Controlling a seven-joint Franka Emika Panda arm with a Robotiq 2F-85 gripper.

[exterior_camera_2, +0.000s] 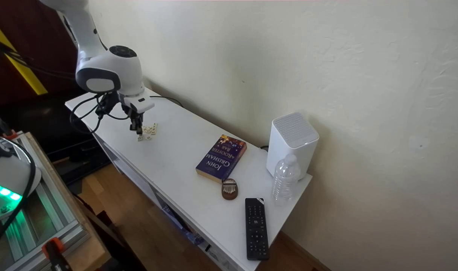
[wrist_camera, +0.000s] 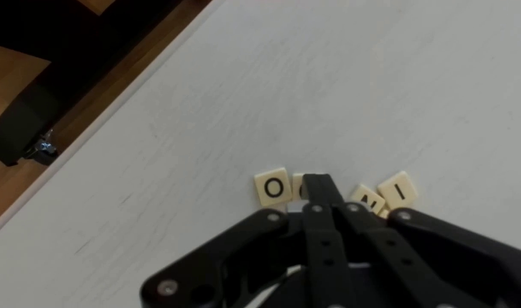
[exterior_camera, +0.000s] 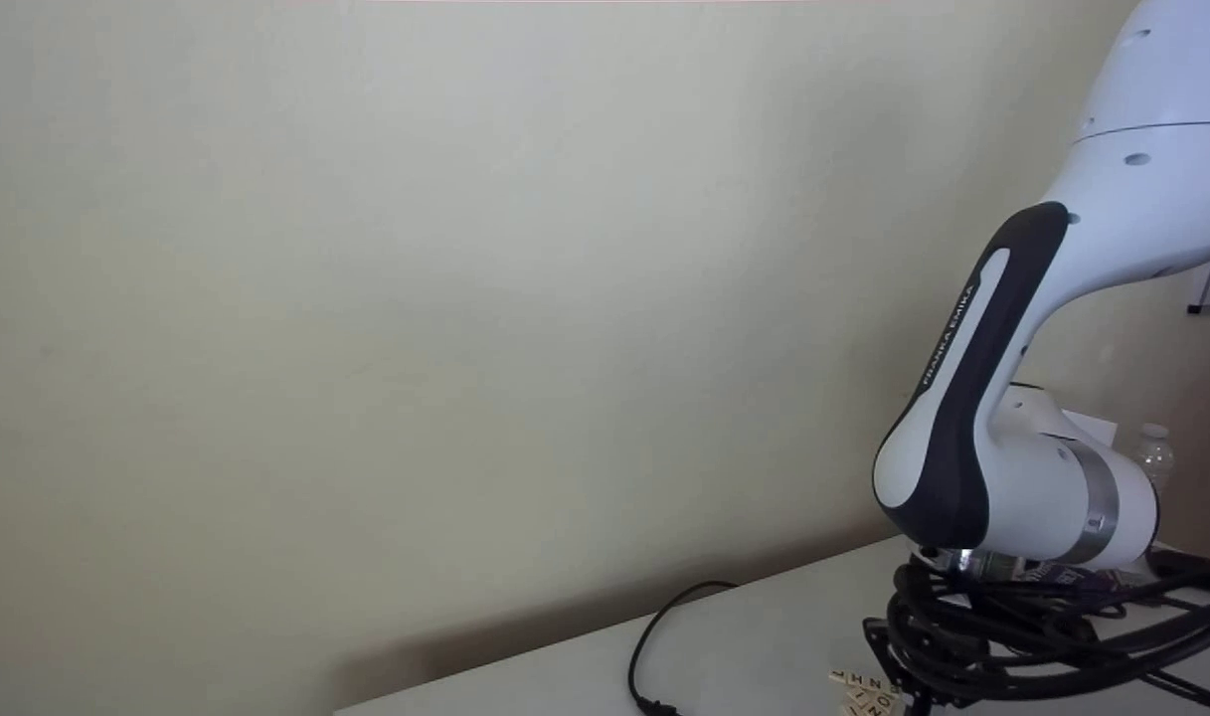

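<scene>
Wrist view: an O tile (wrist_camera: pixel 274 187) lies face up on the white tabletop (wrist_camera: pixel 192 141), just beside a half-covered tile (wrist_camera: pixel 297 187); farther along sit an I tile (wrist_camera: pixel 398 191) and what reads to me as an N tile (wrist_camera: pixel 366 198);
Jaws: the gripper (wrist_camera: pixel 324 184) has its tips drawn together, with no gap that I can see; no tile shows between them;
Nearest thing: the half-covered tile, overlapped by the gripper's tip from that angle; whether they touch or one hangs above the other, I cannot tell;
Tile weight: very light, I'd judge; a nudge would likely make one slide or spin;
Tile body: stiff, hard to break by the look of it; smooth faces, so probably a little slippery;
Hold: two opposite side edges, tips low to the tabletop; on the O tile I'd favour the pair clear of its neighbour, since the side facing the half-covered tile leaves scarcely any room for a finger;
Crowded pair: the I tile and N tile meet or nearly meet at a corner, a sliver of tile (wrist_camera: pixel 383 213) below them; a pinch there could drag the others;
Hidden letter: the sliver of tile is mostly behind the gripper, its face lost;
Cables: in an exterior view black cables (exterior_camera: pixel 1012 646) mask the gripper, and the tile cluster (exterior_camera: pixel 868 699) is cut off by the lower edge;
Small print: in an exterior view the tile cluster (exterior_camera_2: pixel 150 130) shows near the gripper, too small to read surely
</scene>
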